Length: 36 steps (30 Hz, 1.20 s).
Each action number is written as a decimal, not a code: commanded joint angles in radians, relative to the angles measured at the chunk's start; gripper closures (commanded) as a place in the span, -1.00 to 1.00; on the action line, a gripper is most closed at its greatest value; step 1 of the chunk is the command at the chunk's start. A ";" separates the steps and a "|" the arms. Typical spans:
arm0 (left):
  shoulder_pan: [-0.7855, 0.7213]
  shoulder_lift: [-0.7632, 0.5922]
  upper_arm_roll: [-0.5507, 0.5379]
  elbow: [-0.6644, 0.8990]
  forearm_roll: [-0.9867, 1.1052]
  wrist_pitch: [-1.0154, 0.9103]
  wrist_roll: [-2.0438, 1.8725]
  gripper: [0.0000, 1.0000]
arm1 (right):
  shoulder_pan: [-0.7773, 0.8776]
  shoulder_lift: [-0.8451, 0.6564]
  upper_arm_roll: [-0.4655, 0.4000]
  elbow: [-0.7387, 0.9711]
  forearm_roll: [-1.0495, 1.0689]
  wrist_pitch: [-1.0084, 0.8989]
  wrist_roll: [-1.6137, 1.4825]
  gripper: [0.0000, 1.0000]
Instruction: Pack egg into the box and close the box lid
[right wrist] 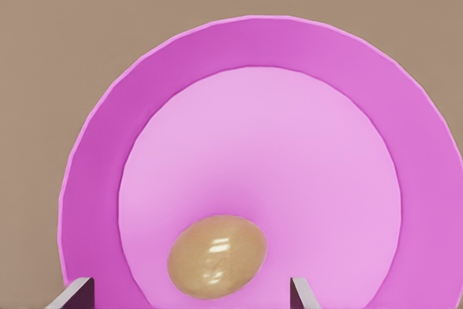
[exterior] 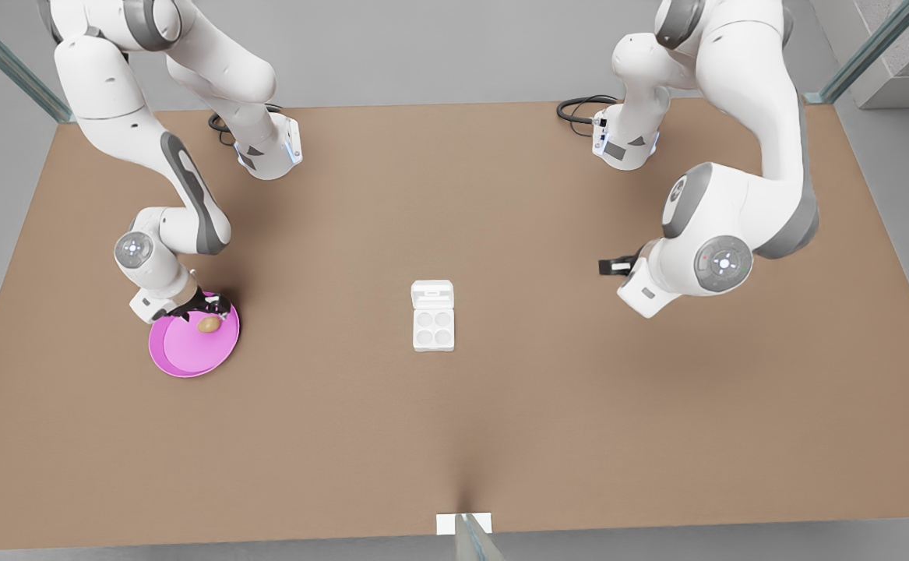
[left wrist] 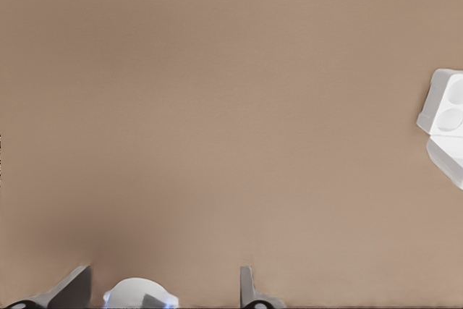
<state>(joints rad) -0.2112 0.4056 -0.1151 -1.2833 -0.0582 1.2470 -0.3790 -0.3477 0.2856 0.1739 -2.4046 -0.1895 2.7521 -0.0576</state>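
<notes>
The right tool (exterior: 206, 305) hangs wide open over the egg (exterior: 209, 324) on the pink plate (exterior: 181, 351) to straddle it, while the left tool (exterior: 608, 266), also open, waits away from the open box (exterior: 432, 315) at mid-desk (exterior: 454, 436).

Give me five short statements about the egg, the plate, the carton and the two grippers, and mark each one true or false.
1. The egg lies on the pink plate. True.
2. The box lid is shut over the cups. False: it lies open flat behind the box, and all four cups are bare.
3. The right gripper hangs over the plate with open fingers, the egg between them in its wrist view. True.
4. The left gripper holds the egg. False: it waits open above bare table, at the front view's right.
5. One cup already holds an egg. False: the cups are empty.
</notes>
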 commanded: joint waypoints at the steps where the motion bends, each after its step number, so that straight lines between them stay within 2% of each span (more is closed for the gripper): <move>1: -0.001 -0.001 0.000 0.001 0.003 -0.103 -0.027 -1.00 | -0.008 0.015 -0.001 0.002 -0.010 0.044 -0.008 -1.00; 6: 0.004 0.007 0.002 0.012 0.001 -0.100 -0.027 -1.00 | -0.030 0.046 0.001 0.002 -0.024 0.066 -0.011 -1.00; 9: 0.029 0.027 0.008 0.079 -0.011 0.089 -0.032 -1.00 | -0.050 0.046 0.001 0.004 -0.047 0.060 -0.013 -1.00; 11: 0.024 0.028 0.009 0.078 -0.005 0.123 -0.026 -1.00 | -0.050 0.060 0.001 0.010 -0.045 0.066 -0.011 -1.00; 24: 0.027 0.018 0.009 0.070 0.000 0.097 -0.034 -1.00 | -0.051 0.101 0.001 0.024 -0.039 0.087 -0.011 -1.00; 26: 0.027 0.019 0.009 0.070 -0.002 0.098 -0.034 -1.00 | -0.051 0.101 0.001 0.024 -0.038 0.089 -0.011 -0.45; 36: 0.030 0.019 0.011 0.076 0.001 0.132 -0.032 -1.00 | -0.050 0.101 0.001 0.025 -0.033 0.087 -0.008 -0.45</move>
<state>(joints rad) -0.1807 0.4270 -0.1045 -1.2071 -0.0576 1.3679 -0.4074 -0.3968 0.3872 0.1747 -2.3802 -0.2227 2.8386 -0.0626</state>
